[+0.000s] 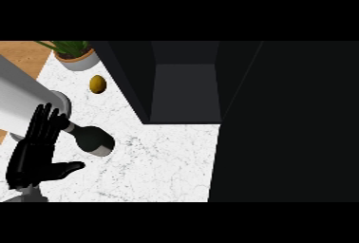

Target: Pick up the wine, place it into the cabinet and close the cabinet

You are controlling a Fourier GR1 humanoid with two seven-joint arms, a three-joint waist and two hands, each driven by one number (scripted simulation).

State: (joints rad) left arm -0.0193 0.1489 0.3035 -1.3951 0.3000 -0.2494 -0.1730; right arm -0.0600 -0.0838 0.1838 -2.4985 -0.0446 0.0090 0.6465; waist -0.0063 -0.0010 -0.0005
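Observation:
The wine bottle is dark with a pale band at its wide end. It sits on the white marble counter, its neck pointing up-left toward my left hand. My left hand is at the lower left, open, fingers straight and pointing up, thumb out to the right. The bottle's neck lies right beside the fingers; I cannot tell whether they touch. The dark cabinet stands open at the top centre with nothing inside, and its big dark door fills the right side. My right hand does not show.
A large pale grey cylinder slants in from the upper left, ending behind my fingers. A small yellow-brown fruit and a potted plant sit at the back left. The counter's left edge meets wood.

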